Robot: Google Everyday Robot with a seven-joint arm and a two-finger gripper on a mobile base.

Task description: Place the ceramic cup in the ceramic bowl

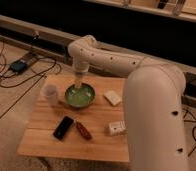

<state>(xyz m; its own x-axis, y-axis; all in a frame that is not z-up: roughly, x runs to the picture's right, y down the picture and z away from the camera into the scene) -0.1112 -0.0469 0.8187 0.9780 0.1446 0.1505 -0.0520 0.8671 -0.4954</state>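
The gripper [79,84] hangs over the ceramic bowl [80,97], near its 12 o'clock rim. How far open it is I cannot tell, but it does not hold the cup. The ceramic cup [50,93] stands upright on the wooden table [43,140], just beside the bowl at its 9 o'clock. The risk, as I judge it, is that in crossing to the cup and coming down the gripper clips the bowl's rim and shoves it. It could also knock the cup over toward the table's 9 o'clock edge. A white block [112,97] lies at the bowl's 3 o'clock, off that path.
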